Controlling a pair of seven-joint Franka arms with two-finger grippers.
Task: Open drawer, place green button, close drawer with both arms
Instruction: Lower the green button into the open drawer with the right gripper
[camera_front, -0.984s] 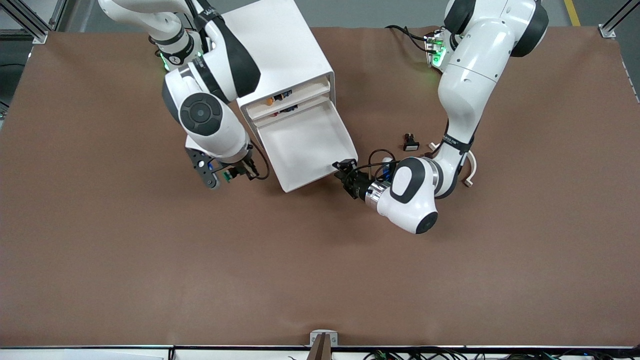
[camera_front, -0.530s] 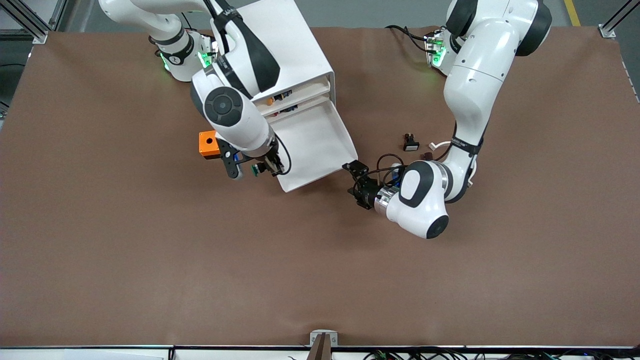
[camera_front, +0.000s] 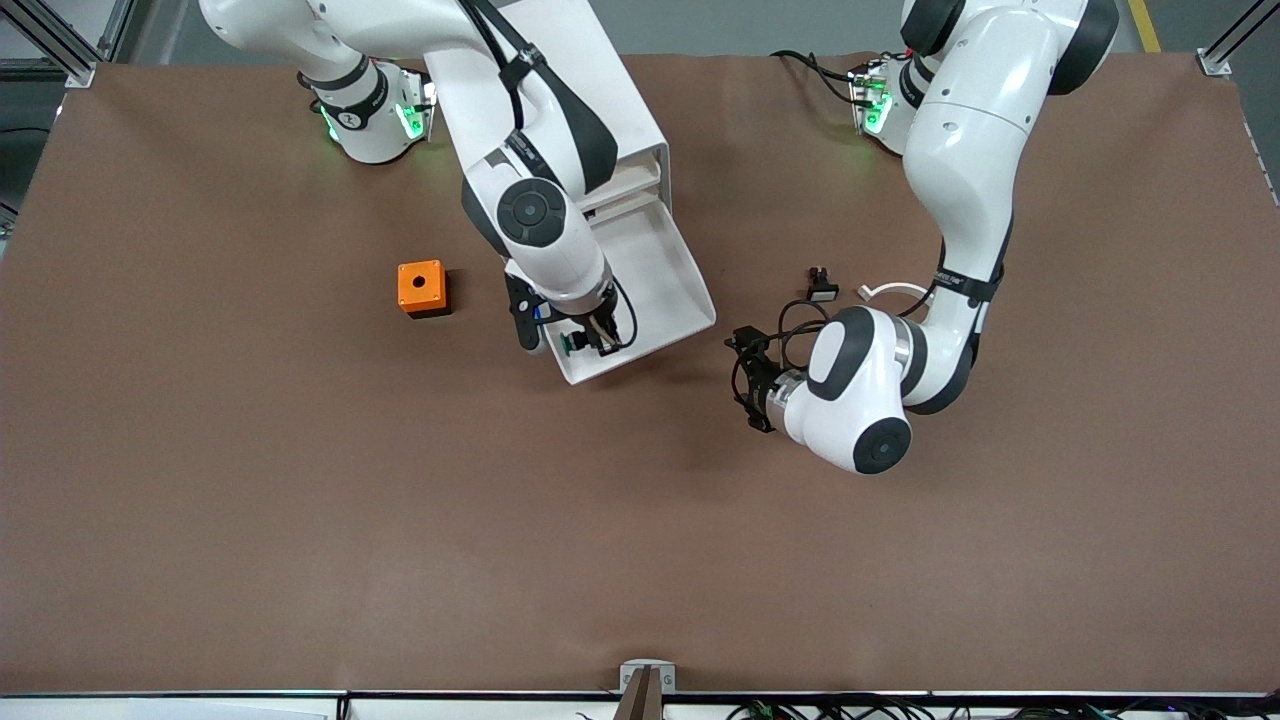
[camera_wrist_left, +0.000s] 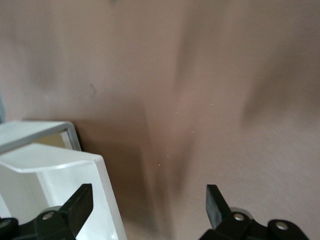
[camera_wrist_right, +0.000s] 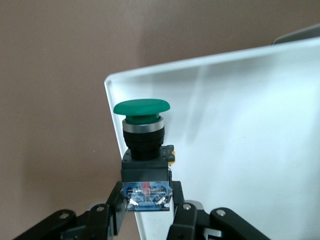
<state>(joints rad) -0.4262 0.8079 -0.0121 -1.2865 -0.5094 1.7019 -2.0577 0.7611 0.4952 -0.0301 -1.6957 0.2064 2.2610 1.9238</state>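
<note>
The drawer (camera_front: 655, 270) stands pulled out of the white cabinet (camera_front: 590, 90), its tray bare. My right gripper (camera_front: 578, 342) is shut on the green-capped button (camera_front: 570, 344) and holds it over the drawer's front corner toward the right arm's end. In the right wrist view the fingers (camera_wrist_right: 112, 205) clamp the button's (camera_wrist_right: 142, 112) blue base, with the drawer (camera_wrist_right: 240, 130) just beside and under it. My left gripper (camera_front: 744, 378) is open and empty over the table, a short way off the drawer's other front corner. The left wrist view shows its spread fingertips (camera_wrist_left: 80, 202) and that drawer corner (camera_wrist_left: 60, 161).
An orange cube (camera_front: 421, 288) with a round hole sits on the table beside the drawer, toward the right arm's end. A black button with a white cap (camera_front: 822, 290) and a white curved piece (camera_front: 885, 291) lie by the left arm's forearm.
My right gripper has carried the button from beside the drawer to over its front corner, uncovering the orange cube. My left gripper has drawn back from the drawer's front corner.
</note>
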